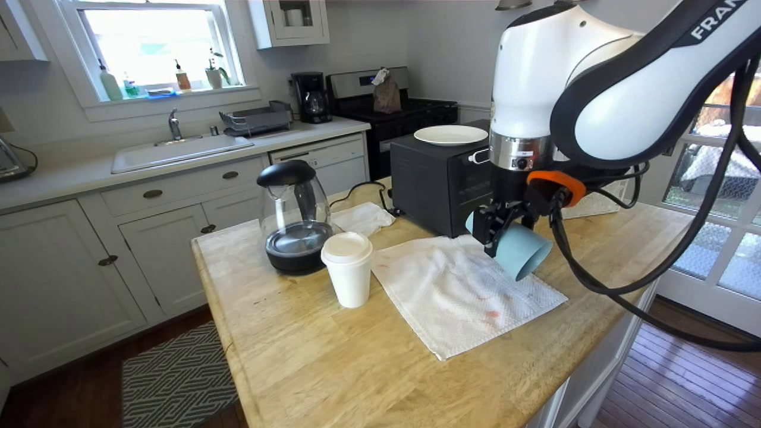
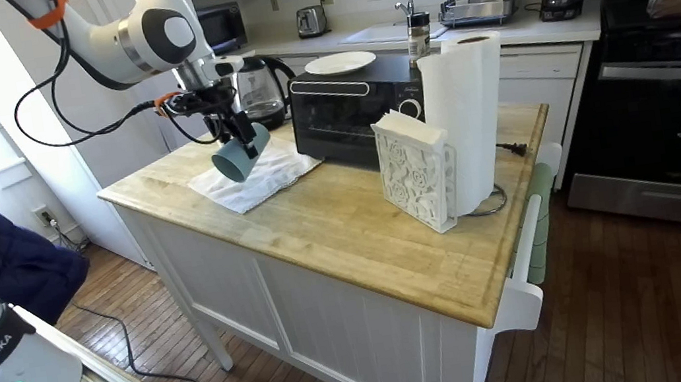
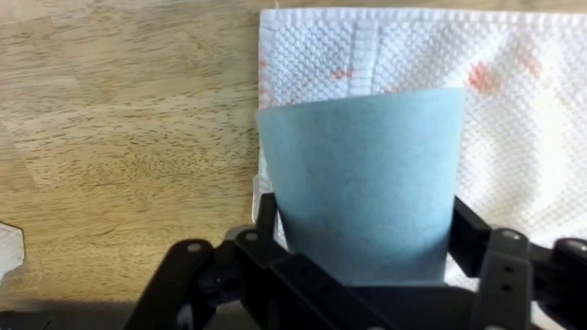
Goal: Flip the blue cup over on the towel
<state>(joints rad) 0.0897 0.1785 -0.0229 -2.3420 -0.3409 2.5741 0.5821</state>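
The light blue cup [image 1: 522, 252] is held tilted, nearly on its side, over the white towel [image 1: 443, 297]. Its wide open mouth points down and away from the toaster oven, as both exterior views show; the cup also appears here [image 2: 237, 160]. My gripper [image 1: 489, 235] is shut on the cup, with one finger on each side of its narrower part. In the wrist view, the cup [image 3: 367, 174] fills the space between the fingers [image 3: 364, 222], over the towel's edge [image 3: 312, 55]. I cannot tell whether the rim touches the towel.
A white lidded cup [image 1: 349, 273] and a glass kettle [image 1: 297, 223] stand beside the towel. A black toaster oven [image 1: 422, 184] with a white plate [image 1: 450, 135] on top stands behind it. A napkin holder [image 2: 413, 174] and paper towel roll [image 2: 468, 126] stand at the island's other end.
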